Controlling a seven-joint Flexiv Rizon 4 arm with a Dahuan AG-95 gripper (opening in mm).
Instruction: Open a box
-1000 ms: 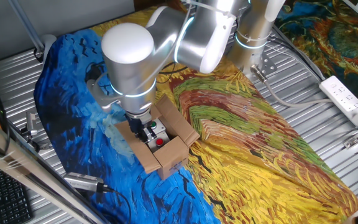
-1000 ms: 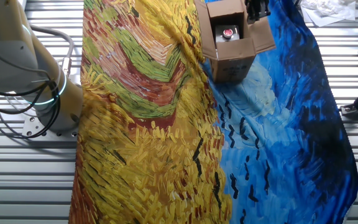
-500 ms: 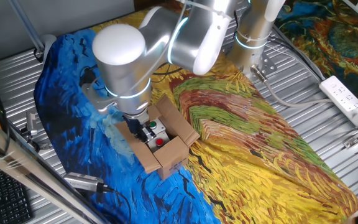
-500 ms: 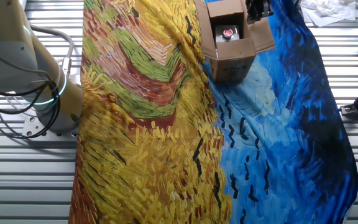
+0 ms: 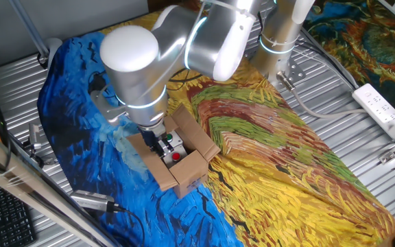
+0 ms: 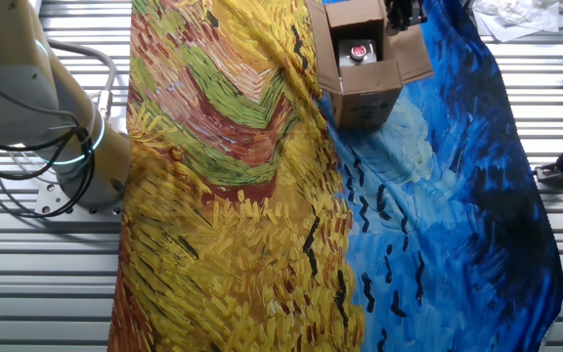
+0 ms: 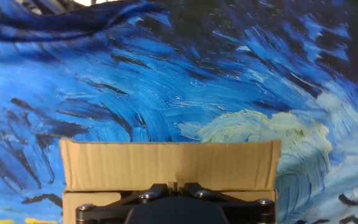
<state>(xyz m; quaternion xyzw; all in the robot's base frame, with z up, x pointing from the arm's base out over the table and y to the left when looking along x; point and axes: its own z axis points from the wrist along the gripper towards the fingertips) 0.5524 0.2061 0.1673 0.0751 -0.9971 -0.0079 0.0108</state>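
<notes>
**Carton with flaps spread, hand at its rim**

The box (image 5: 178, 156) — a small brown cardboard carton — stands on a painted cloth (image 5: 273, 158) that covers the desk (image 5: 12, 89), near the line where the cloth's blue swirls meet its yellow and green strokes. The two long top flaps are folded outward, so the inside is open to view. In it sits a grey unit (image 6: 358, 51) with a red button on top; from one fixed view a green button shows just beside the red one.

The hand (image 5: 158, 140) hangs from the large silver wrist of the arm (image 5: 184, 48) and reaches down at the carton's rim on the blue side. Its dark fingers are at the edge of the opening, next to the flap there. Whether they pinch that flap or only stand beside it cannot be told — the wrist hides most of them in one fixed view, and the other fixed view cuts them off at the top of the frame (image 6: 404, 14).

The hand view shows a cardboard flap (image 7: 169, 165) lying flat and spread wide just ahead of the hand's black body, with blue cloth beyond it.

Off the cloth, a white power strip (image 5: 384, 110) lies on the ribbed metal desk, well apart from the carton.
</notes>
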